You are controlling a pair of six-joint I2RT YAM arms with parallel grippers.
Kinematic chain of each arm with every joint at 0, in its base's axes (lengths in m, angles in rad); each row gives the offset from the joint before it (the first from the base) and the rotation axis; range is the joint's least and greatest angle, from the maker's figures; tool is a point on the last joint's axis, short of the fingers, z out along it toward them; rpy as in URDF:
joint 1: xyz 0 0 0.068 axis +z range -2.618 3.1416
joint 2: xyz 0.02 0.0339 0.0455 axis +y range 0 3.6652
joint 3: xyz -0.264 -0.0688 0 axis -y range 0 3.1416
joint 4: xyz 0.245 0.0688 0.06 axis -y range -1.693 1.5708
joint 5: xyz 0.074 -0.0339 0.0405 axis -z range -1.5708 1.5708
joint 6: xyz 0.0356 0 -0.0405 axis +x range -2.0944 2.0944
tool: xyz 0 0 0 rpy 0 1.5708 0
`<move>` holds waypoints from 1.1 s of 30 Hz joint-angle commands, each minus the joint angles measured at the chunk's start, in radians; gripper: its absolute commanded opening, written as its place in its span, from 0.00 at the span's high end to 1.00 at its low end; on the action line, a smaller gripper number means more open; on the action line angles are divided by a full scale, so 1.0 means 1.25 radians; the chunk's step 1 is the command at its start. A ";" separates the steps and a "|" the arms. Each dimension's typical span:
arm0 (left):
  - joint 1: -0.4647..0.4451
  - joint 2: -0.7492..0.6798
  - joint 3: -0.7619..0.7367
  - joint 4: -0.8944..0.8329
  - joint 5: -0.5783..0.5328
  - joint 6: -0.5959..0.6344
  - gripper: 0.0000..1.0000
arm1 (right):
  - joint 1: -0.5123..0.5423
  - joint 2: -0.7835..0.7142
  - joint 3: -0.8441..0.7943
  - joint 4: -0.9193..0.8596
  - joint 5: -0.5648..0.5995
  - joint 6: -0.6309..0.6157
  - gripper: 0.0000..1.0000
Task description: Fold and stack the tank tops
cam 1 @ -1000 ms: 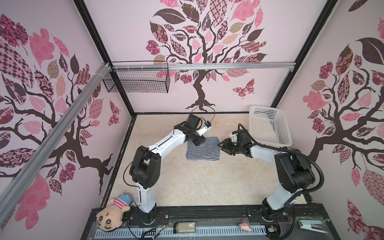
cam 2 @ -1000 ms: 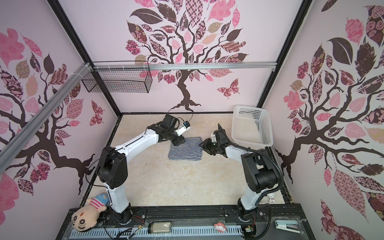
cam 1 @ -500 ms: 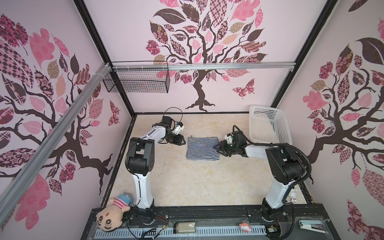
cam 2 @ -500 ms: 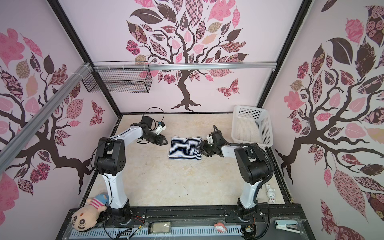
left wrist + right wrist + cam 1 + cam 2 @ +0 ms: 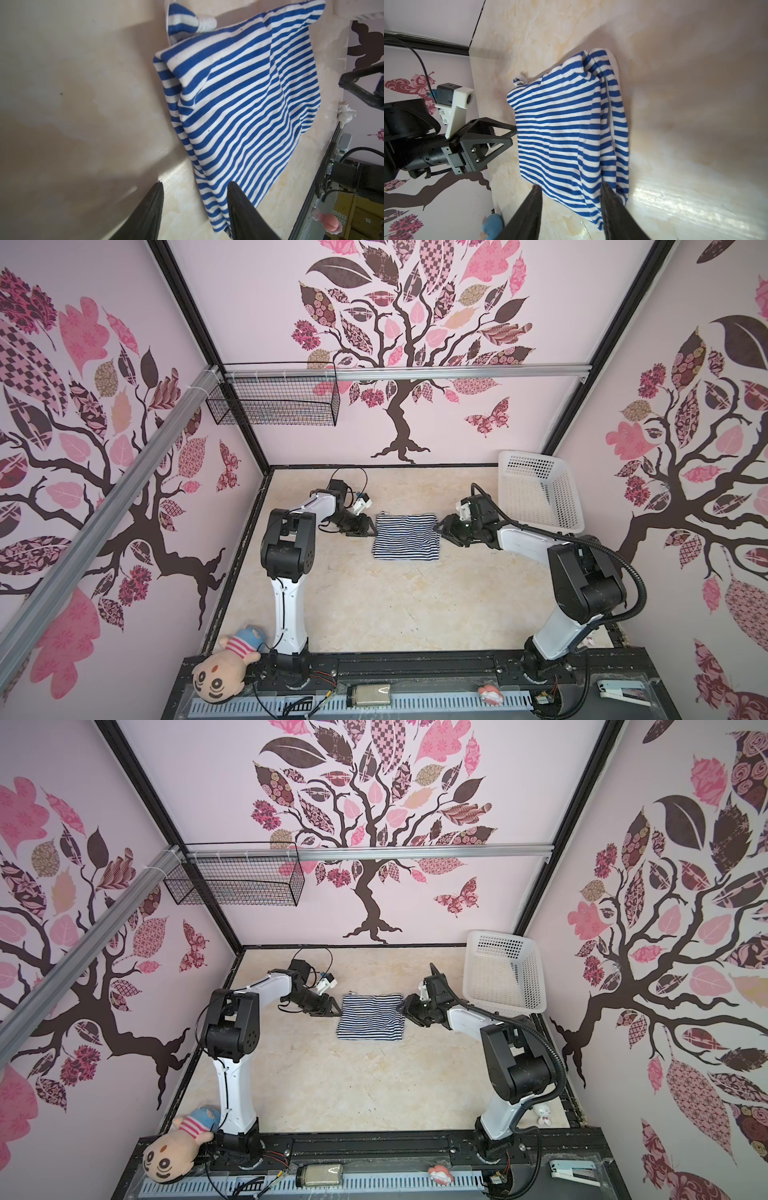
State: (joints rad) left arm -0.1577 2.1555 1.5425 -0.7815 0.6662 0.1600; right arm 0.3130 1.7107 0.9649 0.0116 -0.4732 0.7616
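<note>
Lying folded near the middle of the frame in both top views, the tank tops formed a flat, roughly rectangular bundle on the pale marbled table, with thin stripes that looked dark navy and white from above and bright blue and white in the wrist views. Several layers showed at the folded edges in the left wrist view. A white-edged strap poked out at the bundle's upper left corner in a top view. The bundle's longer side ran left to right across the top views, and the stripes ran the same way. At its left edge sat the left gripper. Its fingers were parted with only bare table and the cloth's rim between them in its wrist view, gripping nothing. At the bundle's right edge, level with its upper half, sat the right gripper. Its fingers were likewise spread apart and closed on nothing, with the cloth's near edge lying beneath the gap in its wrist view. Further right, in the upper right part of the table, stood a white perforated basket, well apart from the bundle.
</note>
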 commanded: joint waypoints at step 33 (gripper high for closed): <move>0.003 0.056 0.052 -0.002 0.033 -0.039 0.92 | 0.019 -0.017 0.021 -0.011 -0.026 -0.005 0.53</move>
State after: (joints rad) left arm -0.1703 2.2093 1.5684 -0.7734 0.7250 0.0860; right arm 0.3325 1.7107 0.9649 0.0193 -0.5156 0.7620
